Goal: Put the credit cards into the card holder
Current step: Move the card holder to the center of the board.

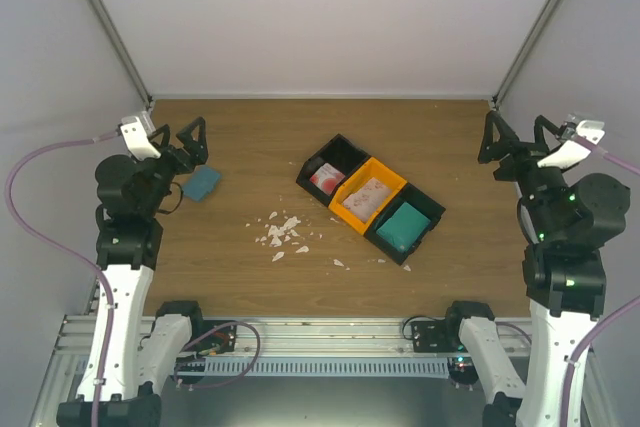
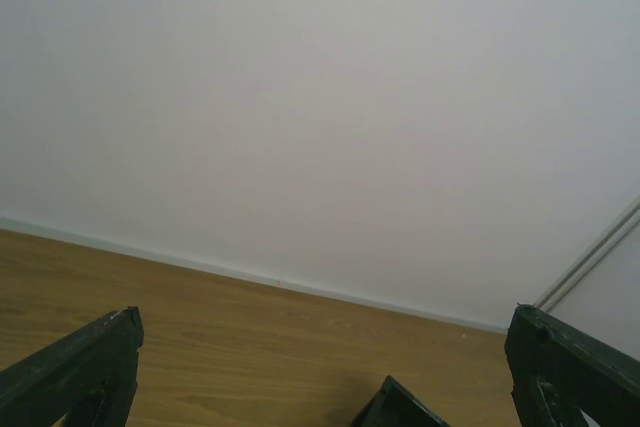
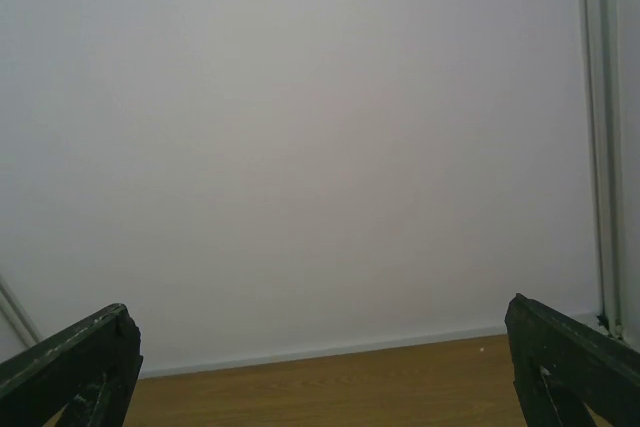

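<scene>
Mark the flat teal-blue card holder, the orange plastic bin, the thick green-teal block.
flat teal-blue card holder (image 1: 203, 183): top external view, centre of its cover.
orange plastic bin (image 1: 391, 171): top external view, far-right rim.
thick green-teal block (image 1: 402, 226): top external view, top face.

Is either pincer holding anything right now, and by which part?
Nothing is held. The left pincer and the right pincer are both open and empty.

card holder (image 1: 205, 183) part-hidden by L arm (image 1: 140, 192), credit cards (image 1: 327, 179) too small to count, bin (image 2: 395, 409) cropped btm

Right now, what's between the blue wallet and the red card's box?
Just bare table between card holder and black bin, in the top view.
</scene>
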{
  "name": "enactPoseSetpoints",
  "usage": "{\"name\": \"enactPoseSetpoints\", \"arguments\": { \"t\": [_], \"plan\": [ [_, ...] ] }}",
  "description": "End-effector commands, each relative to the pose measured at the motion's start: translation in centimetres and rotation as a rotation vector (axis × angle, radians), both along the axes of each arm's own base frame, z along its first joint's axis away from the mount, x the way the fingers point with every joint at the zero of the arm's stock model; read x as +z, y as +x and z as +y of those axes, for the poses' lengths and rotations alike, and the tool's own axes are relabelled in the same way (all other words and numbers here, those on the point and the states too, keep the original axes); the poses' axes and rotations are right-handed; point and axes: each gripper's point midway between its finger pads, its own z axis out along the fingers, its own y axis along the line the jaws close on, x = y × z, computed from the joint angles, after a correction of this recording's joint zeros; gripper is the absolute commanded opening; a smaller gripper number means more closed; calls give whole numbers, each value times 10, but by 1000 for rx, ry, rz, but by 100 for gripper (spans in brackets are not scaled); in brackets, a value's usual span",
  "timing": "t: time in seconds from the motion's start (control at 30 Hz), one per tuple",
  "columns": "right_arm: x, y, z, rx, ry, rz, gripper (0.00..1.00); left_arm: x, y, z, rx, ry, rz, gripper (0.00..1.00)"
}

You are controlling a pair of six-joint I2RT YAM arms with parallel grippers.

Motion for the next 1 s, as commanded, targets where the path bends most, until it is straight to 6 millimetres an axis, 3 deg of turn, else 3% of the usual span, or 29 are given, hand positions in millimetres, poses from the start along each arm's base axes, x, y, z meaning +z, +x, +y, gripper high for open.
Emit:
{"name": "enactPoseSetpoints", "arguments": {
  "t": [0.0,0.23,0.37,0.53,0.7,0.83,0.97],
  "plan": [
    [-4,5,12,77,33,27,100,23,-6,-3,-22,-14,-68,99],
    [-23,24,54,353,13,70,100,-2,1,-23,-152,-5,4,99],
    [-40,33,75,512,38,60,100,-32,8,-26,-173,-16,86,99],
    [-79,56,97,610,113,152,96,-78,19,-24,-163,-24,240,99],
    [-126,70,152,691,112,276,96,-115,31,-4,-50,-22,395,99],
    [-179,75,206,766,106,420,94,-148,42,27,135,-32,546,99],
    [-235,69,263,826,60,575,93,-173,63,40,209,-61,629,99]
  ]
}}
